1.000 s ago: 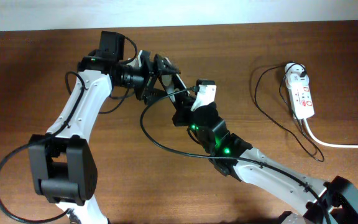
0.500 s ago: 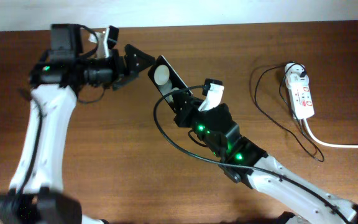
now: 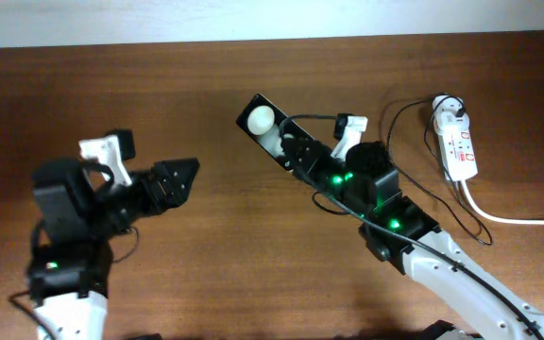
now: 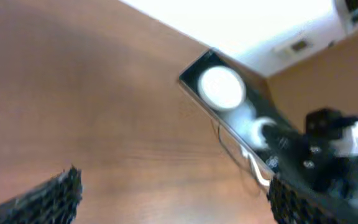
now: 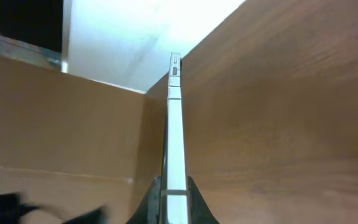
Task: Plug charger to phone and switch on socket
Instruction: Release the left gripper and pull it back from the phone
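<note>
While my right gripper (image 3: 296,151) pinches the phone (image 3: 263,121) edge-on between its fingers, my left gripper (image 3: 179,177) hangs spread and empty, well apart. Behind the right fingers, the charger (image 3: 448,108) trails by the socket (image 3: 460,149): plugging and switching both remain, I judge.

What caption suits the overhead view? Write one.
Right fingers grip the flat black rectangular phone, apart from the white elongated power strip.

Overhead looks straight down on the whole table (image 3: 206,274). The left wrist camera faces low across it from farther off; the right wrist sights closely along the edge of the phone (image 5: 175,124). All three share the phone.
</note>
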{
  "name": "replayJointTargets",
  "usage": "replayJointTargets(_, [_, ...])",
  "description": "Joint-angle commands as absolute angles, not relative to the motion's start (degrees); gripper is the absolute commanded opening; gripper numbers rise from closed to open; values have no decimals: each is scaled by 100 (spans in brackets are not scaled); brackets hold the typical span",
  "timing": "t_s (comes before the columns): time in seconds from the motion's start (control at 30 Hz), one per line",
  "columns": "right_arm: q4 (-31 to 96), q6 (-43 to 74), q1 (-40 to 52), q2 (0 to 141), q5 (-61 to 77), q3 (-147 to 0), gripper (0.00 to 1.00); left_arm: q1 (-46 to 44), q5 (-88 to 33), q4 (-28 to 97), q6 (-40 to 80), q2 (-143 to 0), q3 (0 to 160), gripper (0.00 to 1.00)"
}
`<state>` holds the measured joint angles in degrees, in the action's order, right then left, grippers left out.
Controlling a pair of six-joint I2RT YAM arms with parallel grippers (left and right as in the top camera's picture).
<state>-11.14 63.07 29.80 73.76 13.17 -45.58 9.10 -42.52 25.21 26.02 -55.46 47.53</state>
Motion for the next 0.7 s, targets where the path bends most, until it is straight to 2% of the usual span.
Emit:
replayJointTargets(0.0, [-1151,7054,2799,7247,2058,-4628,4,950,-5336,1125,4639,-5736,3682,99])
replayJointTargets(0.1, [-1133,7454,2799,7247,2047,-4628,4,950,-5736,576,4882,-6206,3573,99])
replayJointTargets(0.47, [-541,7376,2773,7251,2040,-4630,4,906,-5721,165,5087,-6755,3573,99])
replayJointTargets(0.53, [-642,6941,2770,7247,2038,-4630,4,687,-5717,-185,5304,-6757,3573,99])
replayJointTargets(0.67, [-681,6834,2749,7247,1879,-4630,4,141,-5419,-329,5990,-6877,3573,99])
